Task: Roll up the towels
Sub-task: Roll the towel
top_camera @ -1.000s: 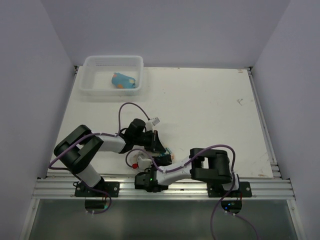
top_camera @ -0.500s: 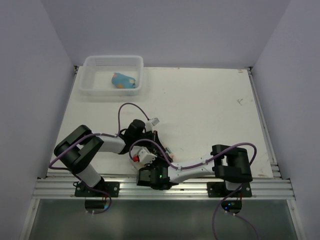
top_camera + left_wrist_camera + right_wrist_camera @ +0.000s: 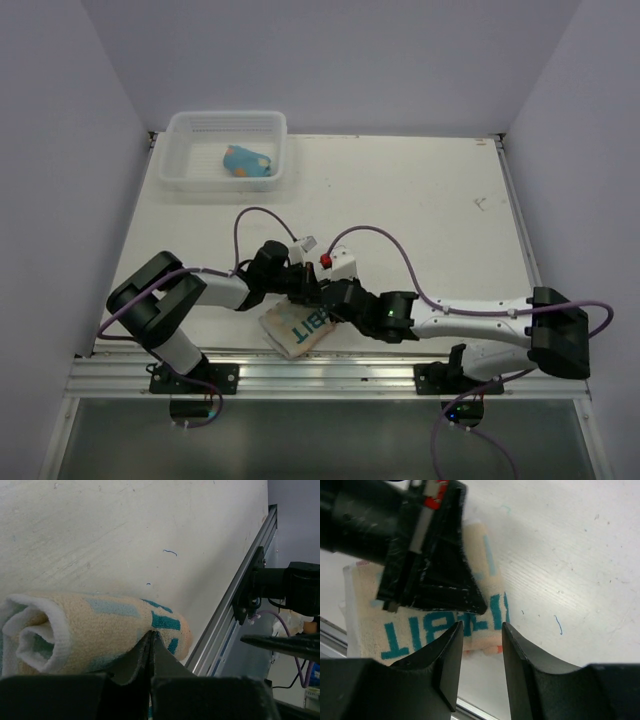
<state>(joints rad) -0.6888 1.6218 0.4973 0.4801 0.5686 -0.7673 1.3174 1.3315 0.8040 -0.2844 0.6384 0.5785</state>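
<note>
The cream towel [image 3: 298,329] with teal "RABBIT" lettering lies rolled near the table's front edge. The left wrist view shows it as a roll [image 3: 95,630] with its open end on the left. My left gripper [image 3: 310,288] is shut, its tips [image 3: 151,634] pressed against the roll's top, and it lies across the towel [image 3: 375,625] in the right wrist view. My right gripper [image 3: 481,625] hangs open just above the towel's right end, holding nothing. The light blue towel [image 3: 247,161] lies rolled in the white basket [image 3: 190,180].
The basket stands at the table's back left corner. An aluminium rail [image 3: 330,375] runs along the front edge, close to the cream towel, and shows as a rail [image 3: 225,625] in the left wrist view. The right arm [image 3: 480,322] stretches low across the front right.
The right arm swung its hand round from the front edge and now reaches in from the right. Its gripper opened. The cream towel, hidden under the arms before, now shows. The left gripper stayed shut.
</note>
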